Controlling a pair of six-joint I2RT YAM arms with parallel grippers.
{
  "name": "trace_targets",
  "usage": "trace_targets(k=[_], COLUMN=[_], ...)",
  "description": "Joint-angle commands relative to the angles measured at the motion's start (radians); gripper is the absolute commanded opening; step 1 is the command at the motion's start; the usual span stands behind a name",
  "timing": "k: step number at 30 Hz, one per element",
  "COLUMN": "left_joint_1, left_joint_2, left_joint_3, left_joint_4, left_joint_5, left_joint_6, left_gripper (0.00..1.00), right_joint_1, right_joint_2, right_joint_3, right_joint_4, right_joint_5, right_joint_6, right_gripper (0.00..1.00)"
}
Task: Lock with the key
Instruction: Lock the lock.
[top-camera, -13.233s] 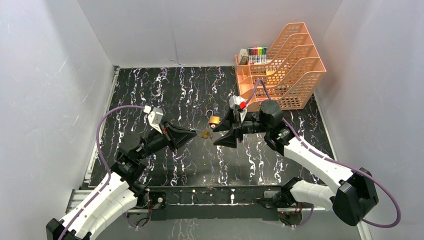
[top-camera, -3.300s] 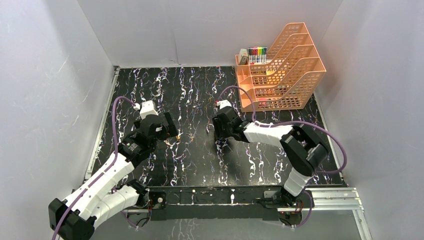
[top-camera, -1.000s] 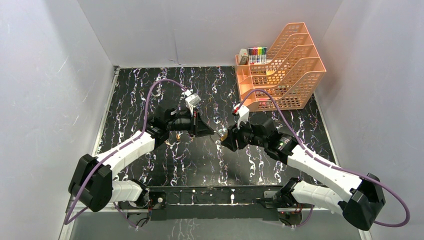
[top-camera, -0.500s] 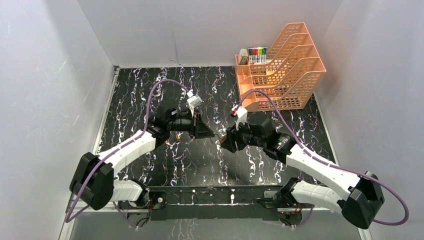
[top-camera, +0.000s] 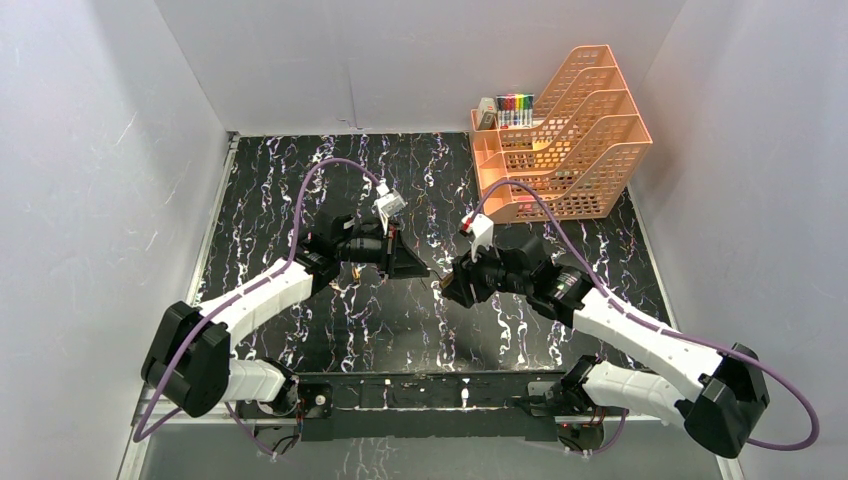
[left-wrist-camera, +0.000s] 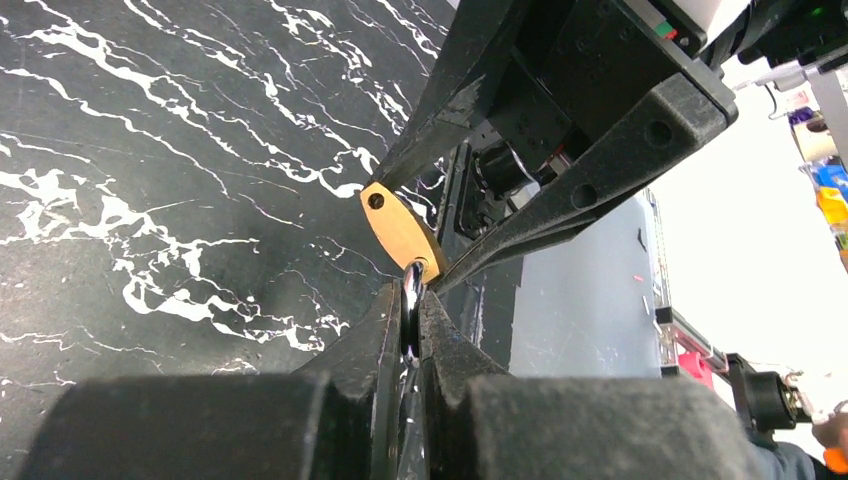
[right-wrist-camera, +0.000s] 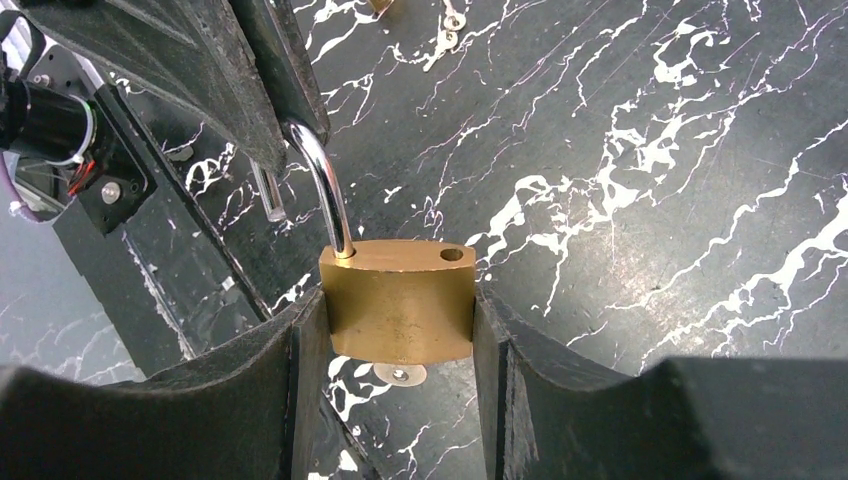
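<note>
The brass padlock (right-wrist-camera: 400, 300) is between the fingers of my right gripper (right-wrist-camera: 398, 335), which is opening around its body above the table. Its silver shackle (right-wrist-camera: 325, 185) is swung out: one leg sits in the body and the other hangs free beside an empty hole. My left gripper (left-wrist-camera: 411, 297) is shut on the top of the shackle (left-wrist-camera: 411, 285), with the padlock (left-wrist-camera: 400, 230) just beyond its tips. A small silver disc (right-wrist-camera: 398, 374) shows under the lock body; I cannot tell if it is the key. From above, both grippers meet at mid-table (top-camera: 436, 279).
An orange tiered file rack (top-camera: 560, 140) with coloured markers (top-camera: 515, 108) stands at the back right. Small rings and a brass bit (right-wrist-camera: 447, 22) lie on the black marble table (top-camera: 300, 180) beyond the lock. Grey walls close in the sides and back.
Over the last second the right gripper has shifted the padlock slightly toward the left arm. The left gripper has stayed at the shackle.
</note>
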Motion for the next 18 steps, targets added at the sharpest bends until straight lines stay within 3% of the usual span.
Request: trace_targets(k=[1, 3, 6, 11, 18], left_joint_1=[-0.014, -0.014, -0.014, -0.017, -0.018], left_joint_2=[-0.007, -0.019, -0.033, -0.056, -0.093], left_joint_3=[-0.001, 0.014, 0.028, -0.017, -0.07], left_joint_4=[0.003, -0.028, -0.053, 0.097, 0.366], left_joint_5=[0.212, 0.24, 0.313, 0.376, 0.358], left_joint_6=[0.021, 0.048, 0.076, -0.006, -0.17], left_gripper=[0.0, 0.0, 0.0, 0.0, 0.0], right_joint_1=[-0.008, -0.007, -0.007, -0.007, -0.007], right_joint_2=[-0.056, -0.082, -0.148, -0.285, -0.361], right_joint_3=[0.108, 0.123, 0.123, 0.079, 0.017], right_joint_4=[0.062, 0.038, 0.022, 0.042, 0.072], right_joint_5=[0.09, 0.121, 0.176, 0.209, 0.064], right_joint_6=[-0.031, -0.044, -0.056, -0.055, -0.055], right_gripper=[0.66, 0.85, 0.98, 0.98, 0.98])
